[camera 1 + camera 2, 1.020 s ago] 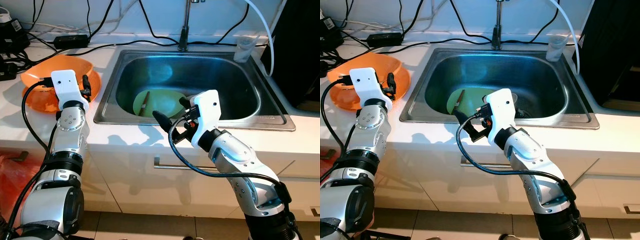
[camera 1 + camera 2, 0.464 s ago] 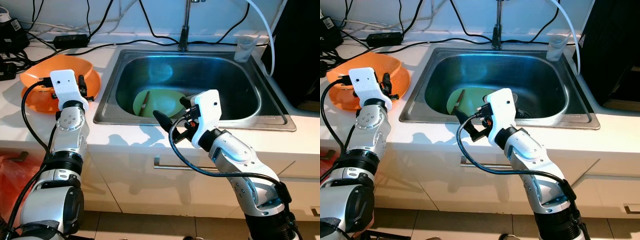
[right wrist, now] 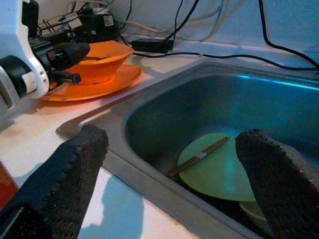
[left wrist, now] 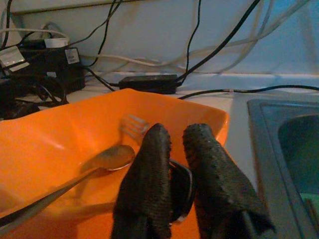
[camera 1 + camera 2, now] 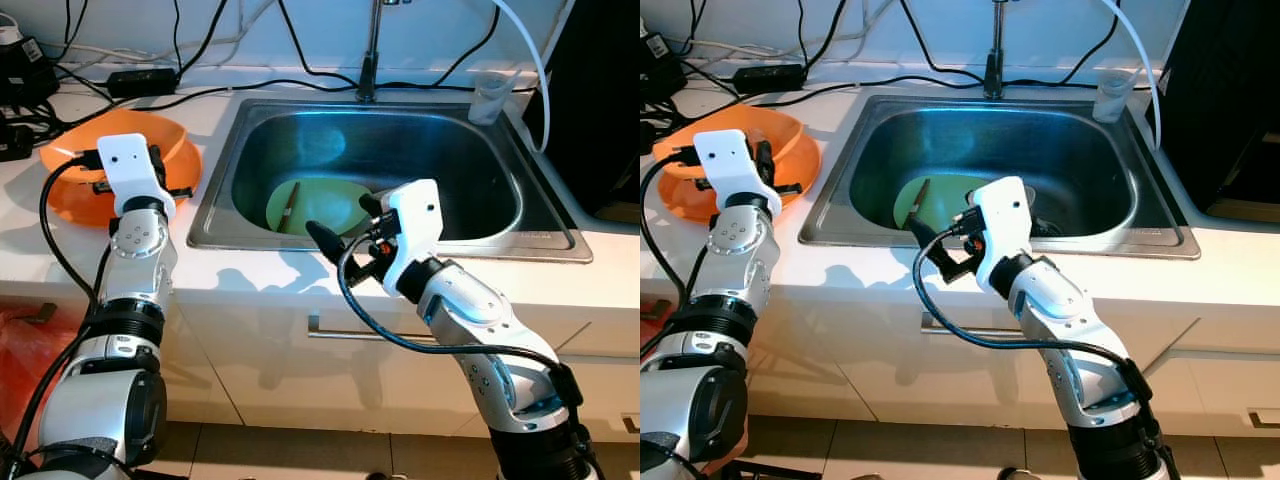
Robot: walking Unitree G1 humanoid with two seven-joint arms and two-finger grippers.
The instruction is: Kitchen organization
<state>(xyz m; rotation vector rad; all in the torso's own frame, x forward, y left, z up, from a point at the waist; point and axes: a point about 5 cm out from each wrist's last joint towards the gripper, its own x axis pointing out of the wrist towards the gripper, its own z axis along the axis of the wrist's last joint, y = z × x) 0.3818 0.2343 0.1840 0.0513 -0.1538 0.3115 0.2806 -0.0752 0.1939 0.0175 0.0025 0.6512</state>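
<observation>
An orange bowl [image 5: 110, 150] sits on an orange plate [image 3: 89, 88] on the counter left of the sink. A spoon [image 4: 107, 158] and a fork [image 4: 132, 127] lie inside it. My left gripper [image 4: 177, 134] hangs over the bowl's near rim, shut on a dark utensil [image 4: 174, 191]. In the steel sink [image 5: 500, 235] lies a green plate [image 5: 330, 205] with a brown stick-like utensil [image 3: 199, 155] across it. Above the sink's front edge my right gripper [image 5: 345, 222] stands open and holds nothing.
Black cables and a power adapter [image 5: 145, 78] run along the back of the counter. The faucet [image 5: 368, 60] rises behind the sink, with a clear cup [image 5: 490, 95] at its back right corner. A black appliance [image 5: 600, 100] stands at the right. A drawer handle [image 5: 330, 328] is below the counter.
My left wrist has turned in place over the orange bowl. The right arm has stayed put.
</observation>
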